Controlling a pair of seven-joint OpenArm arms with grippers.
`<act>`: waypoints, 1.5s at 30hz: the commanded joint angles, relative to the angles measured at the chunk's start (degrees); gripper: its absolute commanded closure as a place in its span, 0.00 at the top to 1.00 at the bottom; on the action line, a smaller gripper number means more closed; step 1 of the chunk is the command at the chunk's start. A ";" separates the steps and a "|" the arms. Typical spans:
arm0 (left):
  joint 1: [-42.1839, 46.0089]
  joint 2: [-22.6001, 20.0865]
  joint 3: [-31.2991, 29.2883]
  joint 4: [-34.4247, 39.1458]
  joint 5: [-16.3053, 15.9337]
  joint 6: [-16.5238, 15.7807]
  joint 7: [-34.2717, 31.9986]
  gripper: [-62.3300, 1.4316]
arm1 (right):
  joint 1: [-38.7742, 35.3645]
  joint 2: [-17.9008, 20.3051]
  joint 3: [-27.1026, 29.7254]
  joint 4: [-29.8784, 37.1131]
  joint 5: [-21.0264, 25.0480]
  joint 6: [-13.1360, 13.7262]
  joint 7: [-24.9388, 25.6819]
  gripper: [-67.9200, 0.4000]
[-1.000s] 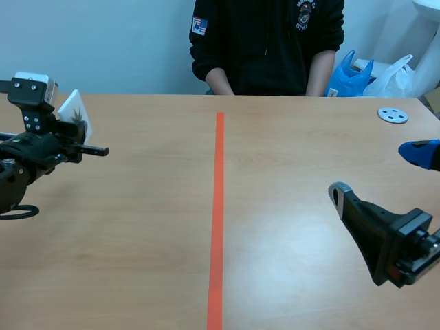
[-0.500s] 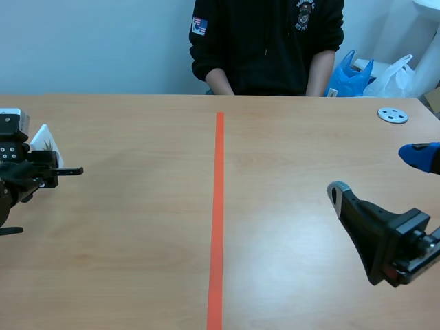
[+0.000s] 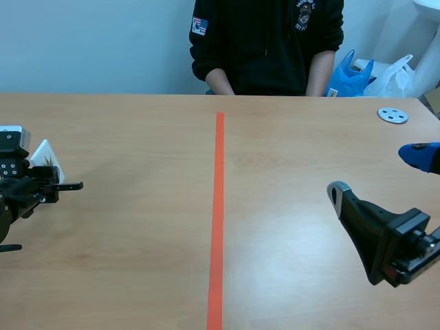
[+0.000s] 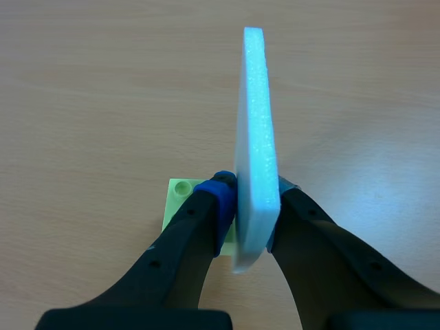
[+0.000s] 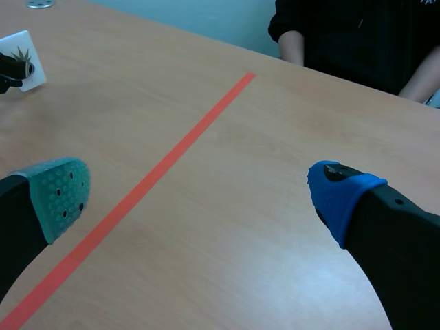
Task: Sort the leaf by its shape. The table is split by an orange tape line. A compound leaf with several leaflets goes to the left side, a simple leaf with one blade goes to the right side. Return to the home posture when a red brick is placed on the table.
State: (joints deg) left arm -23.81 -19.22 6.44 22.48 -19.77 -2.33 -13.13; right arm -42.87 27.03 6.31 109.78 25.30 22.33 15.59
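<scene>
**Q:** Any containers around?

**Me:** Only two bags behind the bench's [image 3: 137,240] far edge, a blue bag [image 3: 347,79] and a white bag [image 3: 395,74] beside it. I cannot tell what is in either.

**Q:** Anything you can read?

**Me:** No. The person [image 3: 268,41] sitting across wears a dark top with a sleeve patch [image 3: 199,26] and a chest emblem [image 3: 304,14], both too small to read. The leaf card [image 4: 256,124] carries a dark green, spiky leaf print [image 5: 18,53] and no lettering that I can see.

**Q:** Where is that card?

**Me:** My left tool [image 4: 254,189] is pinching it. The white foam stands edge-on between my fingers, with the blue pad [image 4: 221,192] pressed against one face. It is held low and tilted near the bench's left edge, well to the left of the orange tape line [image 3: 218,206]. Under my fingers lies a pale green square [image 4: 177,199] with a small round dimple. I cannot tell whether the card touches it.

**Q:** And your other arm?

**Me:** My right arm [image 3: 385,237] sits low on the right side. Its tool [image 5: 199,192] is spread wide over bare wood, gripping nothing. A grey disc [image 3: 392,115] with holes lies near the far right corner.
</scene>
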 commanded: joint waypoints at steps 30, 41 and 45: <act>5.62 -4.24 -0.92 26.18 -0.26 -1.29 16.31 1.00 | 0.02 0.42 0.81 0.79 0.85 0.22 0.87 1.00; 15.06 -4.76 -0.94 53.00 -9.57 -14.12 36.26 1.00 | 0.00 0.42 0.87 0.79 0.85 0.17 0.87 1.00; 19.30 -3.04 -0.87 58.60 -10.34 -17.09 41.22 1.00 | 0.00 0.42 0.92 0.81 0.85 0.20 0.85 1.00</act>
State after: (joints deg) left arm -4.93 -22.96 6.22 81.32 -29.69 -19.35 28.38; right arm -42.87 27.03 6.31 109.78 25.30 22.50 15.59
